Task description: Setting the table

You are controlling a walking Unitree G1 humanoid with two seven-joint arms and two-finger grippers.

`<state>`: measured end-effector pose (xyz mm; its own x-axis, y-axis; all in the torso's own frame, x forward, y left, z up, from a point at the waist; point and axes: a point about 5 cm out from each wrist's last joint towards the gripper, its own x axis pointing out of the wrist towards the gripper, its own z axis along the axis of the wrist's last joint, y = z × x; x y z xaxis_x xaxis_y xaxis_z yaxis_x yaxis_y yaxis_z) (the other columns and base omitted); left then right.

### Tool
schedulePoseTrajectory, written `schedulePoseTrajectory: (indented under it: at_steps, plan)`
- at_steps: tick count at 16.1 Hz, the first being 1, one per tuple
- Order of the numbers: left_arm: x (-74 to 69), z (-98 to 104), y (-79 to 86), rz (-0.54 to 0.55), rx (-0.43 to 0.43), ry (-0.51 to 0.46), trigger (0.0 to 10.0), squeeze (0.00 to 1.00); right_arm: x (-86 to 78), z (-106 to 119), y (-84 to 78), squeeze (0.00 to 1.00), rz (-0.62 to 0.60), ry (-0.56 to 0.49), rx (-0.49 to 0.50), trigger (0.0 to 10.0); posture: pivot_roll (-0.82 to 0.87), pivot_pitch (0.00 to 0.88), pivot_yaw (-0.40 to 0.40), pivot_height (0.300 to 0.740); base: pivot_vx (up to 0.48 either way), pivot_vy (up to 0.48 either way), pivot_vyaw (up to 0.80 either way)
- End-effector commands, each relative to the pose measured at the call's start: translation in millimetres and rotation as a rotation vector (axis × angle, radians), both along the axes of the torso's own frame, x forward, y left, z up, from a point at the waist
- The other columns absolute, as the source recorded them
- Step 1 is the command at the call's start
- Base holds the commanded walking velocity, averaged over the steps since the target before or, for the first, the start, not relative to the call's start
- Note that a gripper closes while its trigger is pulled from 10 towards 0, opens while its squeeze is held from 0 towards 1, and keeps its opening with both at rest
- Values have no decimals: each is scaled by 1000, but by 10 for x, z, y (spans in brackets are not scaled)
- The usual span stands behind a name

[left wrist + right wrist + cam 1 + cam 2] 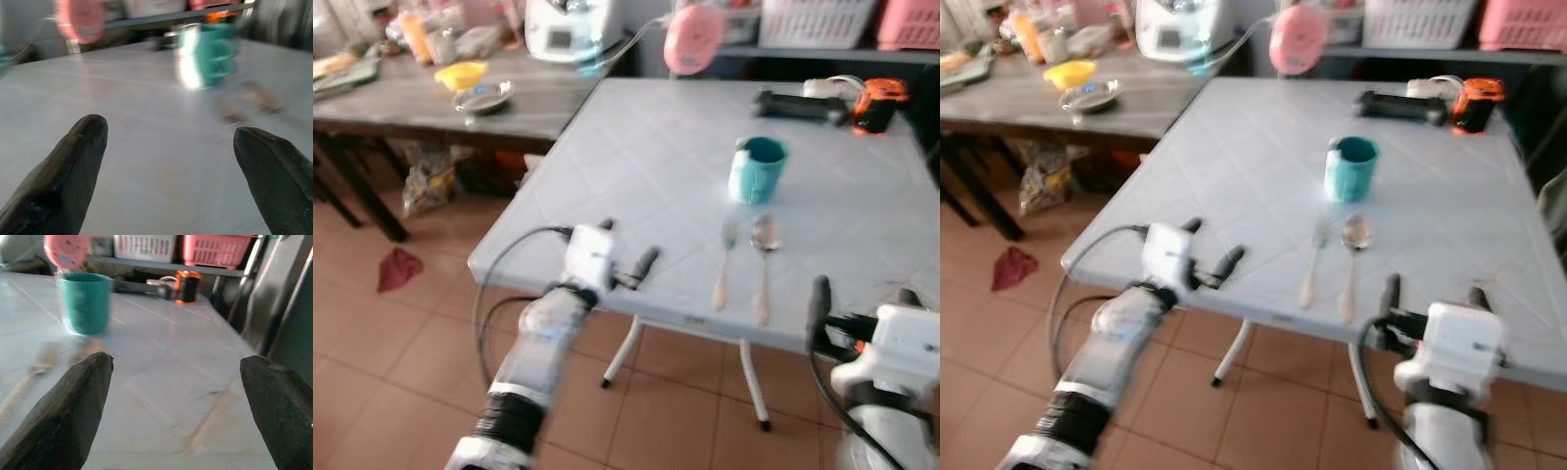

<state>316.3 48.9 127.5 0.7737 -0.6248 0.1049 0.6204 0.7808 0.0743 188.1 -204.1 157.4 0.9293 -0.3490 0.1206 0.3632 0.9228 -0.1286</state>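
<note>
A teal mug [759, 168] stands upright near the middle of the white folding table [636, 157]. In front of it a fork [724, 262] and a spoon [764, 266] lie side by side, handles toward me. My left gripper [628, 245] hovers open over the table's near left edge, a short way left of the fork, with nothing in it. My right gripper [862, 299] is open at the near right edge, right of the spoon, also holding nothing. The right wrist view shows the mug [84, 301] and the blurred fork [29, 377] ahead of the spread fingers [73, 406].
A black tool [798, 106] and an orange-black object [878, 104] lie at the table's far side beside a pink fan [693, 37]. At the left, a wooden table [401, 103] carries a yellow bowl [461, 73] and a metal dish [482, 96]. A red cloth [398, 267] lies on the tiled floor.
</note>
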Motion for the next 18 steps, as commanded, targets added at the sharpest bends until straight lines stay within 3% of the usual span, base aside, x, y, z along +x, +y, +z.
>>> schedulePoseTrajectory:
  at_steps: [1,7,8,11,13,18]
  plan:
    - [35,24,146,49,22,-22,10000,0,3,55,78,0,40,-33,29,10000,-92,108,48,740,319,0,0]
    - [52,14,261,177,18,-37,10000,0,59,14,161,0,150,7,40,10000,-73,107,-15,740,151,0,0]
    - [55,13,411,275,32,-54,10000,0,124,-2,197,0,202,20,48,10000,-50,110,-44,740,0,0,0]
    - [3,-14,613,387,56,-69,10000,0,243,1,270,0,280,26,50,10000,3,115,-85,740,0,0,0]
    - [-67,-38,865,520,106,-91,10000,0,382,3,343,0,359,29,47,10000,75,125,-127,740,0,0,0]
    - [-156,12,1123,613,204,-133,10000,0,512,-13,399,0,385,23,48,10000,128,139,-120,740,0,0,0]
